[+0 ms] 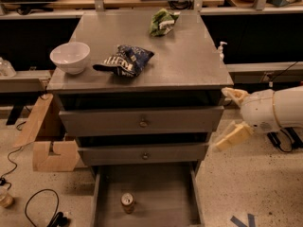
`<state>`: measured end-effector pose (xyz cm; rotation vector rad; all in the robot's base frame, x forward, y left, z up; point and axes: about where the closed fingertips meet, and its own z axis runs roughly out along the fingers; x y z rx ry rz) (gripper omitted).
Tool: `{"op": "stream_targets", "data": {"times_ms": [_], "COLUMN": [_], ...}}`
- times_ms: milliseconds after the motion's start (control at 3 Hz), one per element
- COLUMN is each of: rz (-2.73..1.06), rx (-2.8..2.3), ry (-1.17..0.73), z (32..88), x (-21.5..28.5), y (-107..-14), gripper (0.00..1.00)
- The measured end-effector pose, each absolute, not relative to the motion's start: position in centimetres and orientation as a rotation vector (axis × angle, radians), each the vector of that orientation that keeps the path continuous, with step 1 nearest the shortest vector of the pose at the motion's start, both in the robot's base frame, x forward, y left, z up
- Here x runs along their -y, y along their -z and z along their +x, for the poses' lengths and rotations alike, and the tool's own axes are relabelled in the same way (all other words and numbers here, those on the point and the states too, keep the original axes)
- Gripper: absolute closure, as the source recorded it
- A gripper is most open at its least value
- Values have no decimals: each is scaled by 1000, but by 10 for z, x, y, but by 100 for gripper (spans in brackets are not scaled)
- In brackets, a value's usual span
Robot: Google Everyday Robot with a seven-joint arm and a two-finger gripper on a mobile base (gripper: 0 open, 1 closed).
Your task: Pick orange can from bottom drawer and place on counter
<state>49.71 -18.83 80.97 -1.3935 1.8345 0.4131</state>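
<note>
**Operator:** Where is the can?

**Spotter:** Your small orange-brown drink can, silver-lidded, stands upright on the floor of the wide, shallow grey metal bottom drawer, which is pulled open. It sits left of centre, apart from both side walls, with nothing beside it.

**Operator:** And the end effector?

**Spotter:** Your cream two-finger end effector hangs to the right of the cabinet, level with the upper grey drawer front and well apart from the can. Its fingers are spread wide and hold nothing.

**Operator:** What can go wrong from here?

**Spotter:** I see two risks on the way in. You have to come down and leftward, and if you cut the corner, the wrist may strike the cabinet's right edge or the drawer's right wall. The lower grey drawer front also hangs over the drawer's back, so headroom there is tight. Then the can itself is narrow and upright. If one finger touches first, it will likely tip and roll, so centre it between the fingers before you close.

**Operator:** And the placing?

**Spotter:** The flat grey metal bench atop the cabinet carries a round white bowl, a crumpled dark blue snack bag and a crumpled green bag. Its front right is bare, so aim there. Otherwise you may knock a bag or set the can down crooked.
</note>
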Motion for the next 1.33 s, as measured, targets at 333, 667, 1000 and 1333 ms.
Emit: {"op": "stream_targets", "data": {"times_ms": [333,667,1000,1333], "rz": [-1297,-1297,-1298,-1328], "rx": [-1600,-1600,-1578,-1457], "ry": [-499,-497,-524,-634], "z": [548,548,548,545], "x": [188,187,176,124], "y": [-772,-775,-761,-706], "gripper": [0,0,0,0]}}
